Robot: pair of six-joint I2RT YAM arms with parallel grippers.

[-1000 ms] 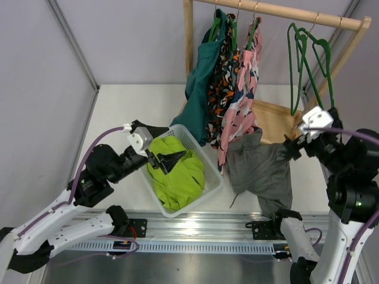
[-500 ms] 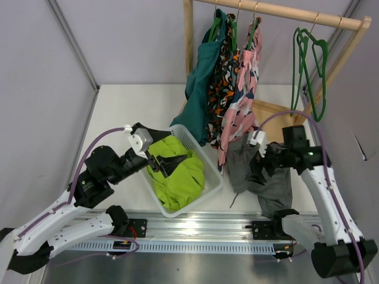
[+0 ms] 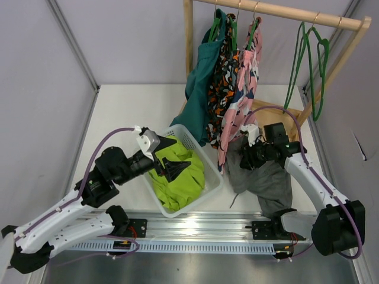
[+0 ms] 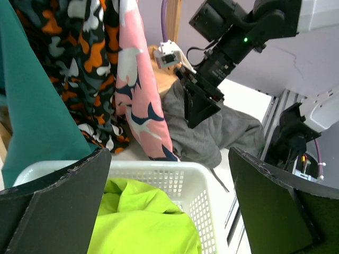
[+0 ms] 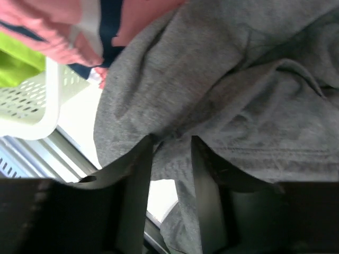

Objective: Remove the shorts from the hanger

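The right gripper (image 3: 245, 160) is closing on the grey shorts (image 3: 269, 180), its 2 fingers nearly closed. The left gripper (image 3: 172, 157) gapes wide above the basket (image 3: 214, 189), empty.

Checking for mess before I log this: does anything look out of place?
The crumpled grey fabric shorts lie heaped on the white table beside the white plastic basket, while the lime-green garment sits inside it. Nothing looks damaged.

Bright even light, soft shadows (wrist foregrounds blurred)
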